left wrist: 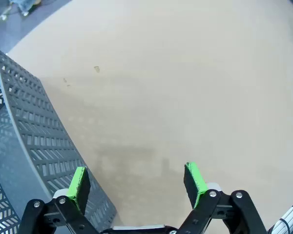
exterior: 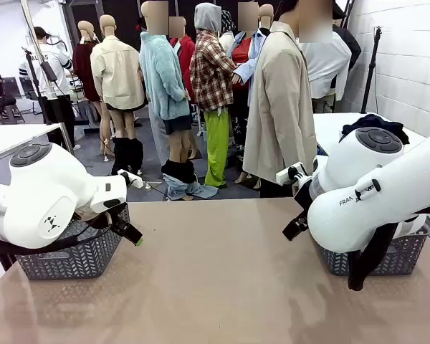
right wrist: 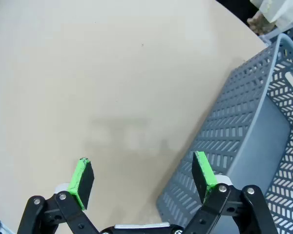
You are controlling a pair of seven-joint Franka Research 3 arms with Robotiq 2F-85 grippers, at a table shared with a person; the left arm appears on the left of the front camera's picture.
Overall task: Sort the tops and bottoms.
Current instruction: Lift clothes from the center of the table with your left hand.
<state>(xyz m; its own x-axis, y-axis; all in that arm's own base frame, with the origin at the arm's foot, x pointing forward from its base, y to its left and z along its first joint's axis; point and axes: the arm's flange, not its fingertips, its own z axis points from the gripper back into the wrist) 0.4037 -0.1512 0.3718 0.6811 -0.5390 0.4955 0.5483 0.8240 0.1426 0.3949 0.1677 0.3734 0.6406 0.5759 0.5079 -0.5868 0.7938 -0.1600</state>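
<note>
Tabletop [exterior: 222, 287], tan, smooth and glossy, stretches open ahead of both grippers, with wide room across its middle out to the straight far edge. The left gripper [left wrist: 136, 181] hangs over it, jaws spread wide, holding nothing. On one finger's side a grey plastic lattice basket [left wrist: 24, 136] curves close, its perforated wall passing under that green pad [left wrist: 79, 183]. The right gripper [right wrist: 142, 170] is likewise spread wide and holds nothing. A second grey basket [right wrist: 244, 126] sits at its other finger's side, a rounded corner just below the pad [right wrist: 203, 169]. Beyond the far edge stands a person in a beige coat [exterior: 279, 107]. A dark garment [exterior: 376, 123], soft and crumpled, lies on a white table behind the right arm, well apart from both grippers.
</note>
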